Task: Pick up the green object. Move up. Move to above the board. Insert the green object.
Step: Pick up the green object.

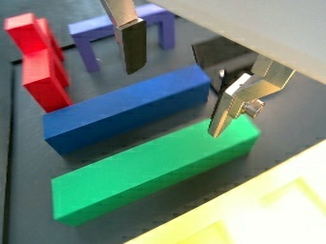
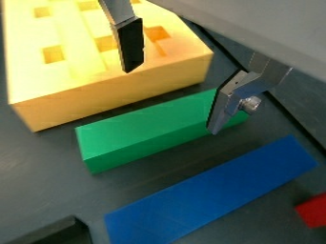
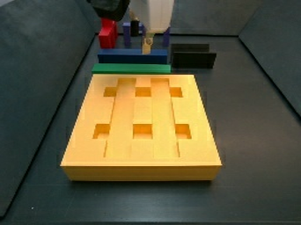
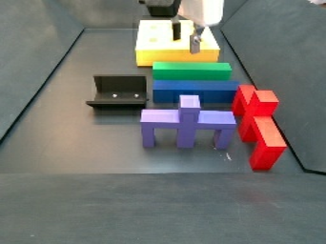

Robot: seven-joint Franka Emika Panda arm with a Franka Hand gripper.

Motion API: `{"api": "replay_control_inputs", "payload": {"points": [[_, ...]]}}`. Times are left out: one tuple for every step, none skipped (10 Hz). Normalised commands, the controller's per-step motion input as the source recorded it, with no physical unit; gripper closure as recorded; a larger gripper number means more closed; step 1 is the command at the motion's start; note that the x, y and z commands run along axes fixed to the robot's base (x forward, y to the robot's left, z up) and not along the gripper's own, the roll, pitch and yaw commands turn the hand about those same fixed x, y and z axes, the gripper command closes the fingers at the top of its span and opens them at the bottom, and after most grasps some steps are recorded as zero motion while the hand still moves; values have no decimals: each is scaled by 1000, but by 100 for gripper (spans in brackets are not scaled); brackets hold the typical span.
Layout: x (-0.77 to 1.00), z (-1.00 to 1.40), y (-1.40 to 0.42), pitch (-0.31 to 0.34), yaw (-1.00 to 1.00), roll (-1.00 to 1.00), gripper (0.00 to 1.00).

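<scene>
The green object (image 1: 140, 176) is a long bar lying flat on the dark floor, right beside the yellow-orange board's (image 2: 114, 91) short edge. It shows in both side views (image 3: 132, 67) (image 4: 192, 70) and in a wrist view (image 2: 140, 133). The board (image 3: 139, 154) lies flat with its square holes empty. My gripper (image 1: 181, 81) hovers above the green object, near the middle of it, open and empty. One finger (image 2: 128, 43) shows over the board's edge, the other finger (image 2: 227, 110) over the bar's end. In one side view the gripper (image 3: 147, 39) (image 4: 195, 40) shows above the bars, in the other over the board.
A blue bar (image 1: 128, 107) lies parallel to the green one, on the side away from the board. Beyond it stand a purple piece (image 4: 188, 122) and a red piece (image 4: 258, 124). The black fixture (image 4: 117, 91) stands beside the bars' ends.
</scene>
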Motion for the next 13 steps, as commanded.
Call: {"api": "replay_control_inputs", "payload": {"points": [[-291, -380, 0, 80, -811, 21, 0], [-414, -369, 6, 29, -734, 39, 0], [-451, -351, 14, 0, -717, 36, 0], [-434, -431, 0, 0, -677, 0, 0], [-211, -309, -9, 20, -723, -73, 0], [89, -214, -123, 41, -569, -83, 0], [257, -291, 0, 94, -343, -81, 0], [234, -266, 0, 94, -263, -80, 0], [160, -309, 0, 80, -243, -63, 0], [6, -283, 26, 44, -197, -56, 0], [0, -197, 60, 19, -129, -7, 0], [0, -186, 89, 14, -83, 0, 0], [29, -246, 71, 39, -6, 0, 0]]}}
